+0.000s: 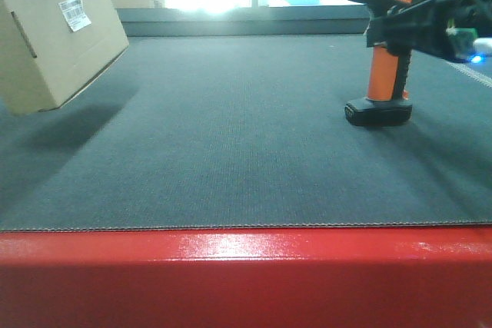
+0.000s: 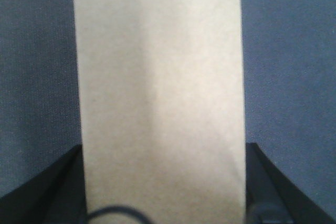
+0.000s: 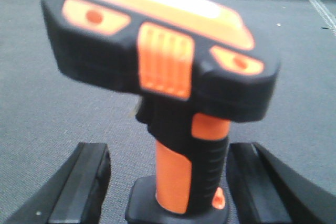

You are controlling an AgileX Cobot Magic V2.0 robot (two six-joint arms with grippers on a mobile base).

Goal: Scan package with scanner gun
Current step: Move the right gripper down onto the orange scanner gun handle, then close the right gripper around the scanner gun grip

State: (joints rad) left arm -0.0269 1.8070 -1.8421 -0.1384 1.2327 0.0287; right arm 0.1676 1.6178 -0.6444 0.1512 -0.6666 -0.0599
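Hanging tilted off the mat (image 1: 231, 151) in the upper left, the package (image 1: 54, 44) was clamped in the left gripper (image 2: 164, 148), a stiff, probably light box with smooth faces. At right the scanner gun (image 1: 382, 74) stood upright, likely top-heavy, the right gripper (image 3: 168, 156) spread apart around its ribbed handle (image 3: 178, 187), the sensible hold.
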